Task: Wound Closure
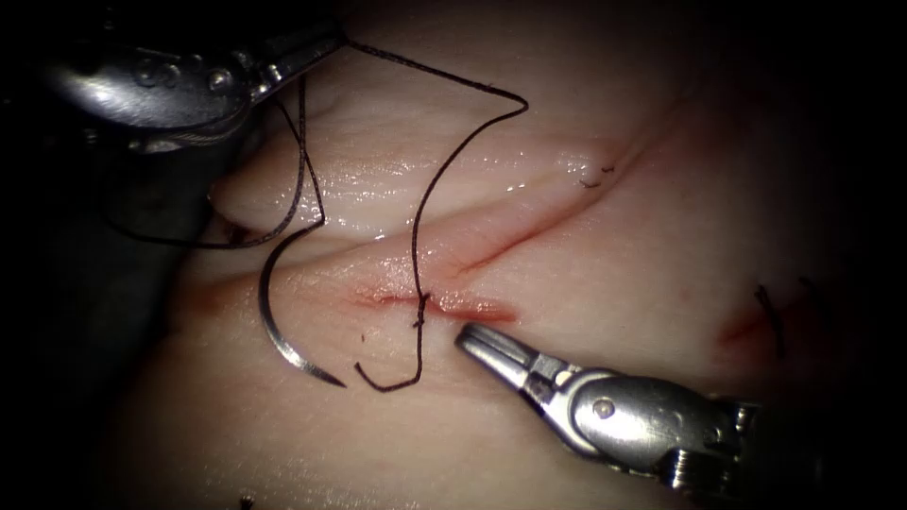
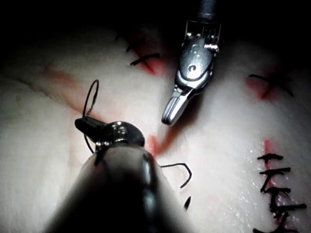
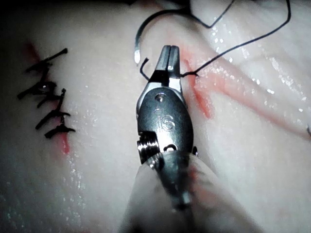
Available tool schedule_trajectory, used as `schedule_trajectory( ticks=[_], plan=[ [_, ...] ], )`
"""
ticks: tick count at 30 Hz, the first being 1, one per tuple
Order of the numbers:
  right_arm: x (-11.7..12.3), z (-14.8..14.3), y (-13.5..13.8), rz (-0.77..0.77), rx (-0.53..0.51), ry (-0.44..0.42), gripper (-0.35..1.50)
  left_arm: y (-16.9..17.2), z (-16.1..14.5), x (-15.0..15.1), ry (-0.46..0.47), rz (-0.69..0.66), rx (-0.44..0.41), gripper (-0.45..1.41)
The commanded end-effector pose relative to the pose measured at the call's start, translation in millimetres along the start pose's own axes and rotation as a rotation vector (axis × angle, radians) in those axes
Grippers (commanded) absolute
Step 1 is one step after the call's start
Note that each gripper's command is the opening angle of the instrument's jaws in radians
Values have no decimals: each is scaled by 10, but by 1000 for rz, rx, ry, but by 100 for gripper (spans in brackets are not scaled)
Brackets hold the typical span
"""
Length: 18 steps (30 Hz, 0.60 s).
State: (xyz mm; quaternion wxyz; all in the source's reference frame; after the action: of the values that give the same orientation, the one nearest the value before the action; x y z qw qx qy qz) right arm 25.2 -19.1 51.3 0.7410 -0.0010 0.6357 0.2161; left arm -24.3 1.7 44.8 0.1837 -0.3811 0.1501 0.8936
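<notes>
Meanwhile, the left tool [image 1: 326, 42] clamped the thread [image 1: 444, 170]; the right tool [image 1: 472, 338] hovered closed and empty; the needle [image 1: 274, 312] lay free left of the cut [image 1: 444, 304]. Gentle tension looked wisest.

darkness all around; one bright light falls from above

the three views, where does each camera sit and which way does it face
Endoscope view: above and in front, facing the cut; left end effector holds thread, right end effector holds nothing, needle lies free on the tissue.
Left wrist view: looks along its own shaft.
Right wrist view: likewise, along its shaft.
Shared: cut, thread.
</notes>
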Motion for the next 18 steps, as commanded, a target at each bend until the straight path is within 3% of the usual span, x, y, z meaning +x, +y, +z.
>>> schedule_trajectory(
  ticks=[1, 11, 18],
  plan=[
    [-12, 20, 11, 2, 5, -4, -35, 22, 4, -8, -16, 9, -23, -45],
    [-26, 52, 51, 91, 28, 106, -35, 75, 3, -69, -93, 65, -109, -45],
    [-18, 59, 74, 173, 92, 209, -35, 103, 24, -113, -205, 124, -159, -45]
  ],
)
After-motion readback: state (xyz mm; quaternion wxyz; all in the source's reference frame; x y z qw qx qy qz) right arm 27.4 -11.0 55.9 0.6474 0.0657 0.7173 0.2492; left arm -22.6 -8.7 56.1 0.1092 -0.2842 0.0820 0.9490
